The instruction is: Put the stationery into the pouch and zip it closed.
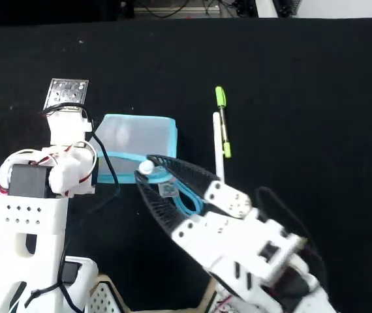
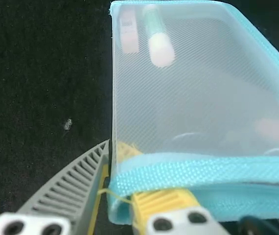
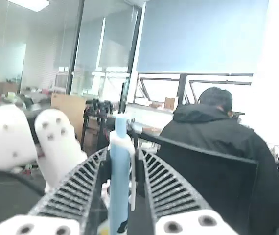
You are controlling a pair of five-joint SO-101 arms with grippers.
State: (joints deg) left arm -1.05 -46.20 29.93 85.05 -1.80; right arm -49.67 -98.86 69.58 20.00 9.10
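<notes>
Left gripper (image 2: 113, 147): fingers clamped on a corner of the pouch (image 1: 137, 138), a translucent blue mesh case lying left of centre on the black table (image 1: 316, 78), with two items inside. Right gripper (image 3: 124, 152): fingers pinched on a blue pen (image 3: 119, 191) held up in the air above the table. Farther right, a green highlighter (image 1: 222, 117) and a white pen (image 1: 218, 143) lie side by side, with bare table beyond.
</notes>
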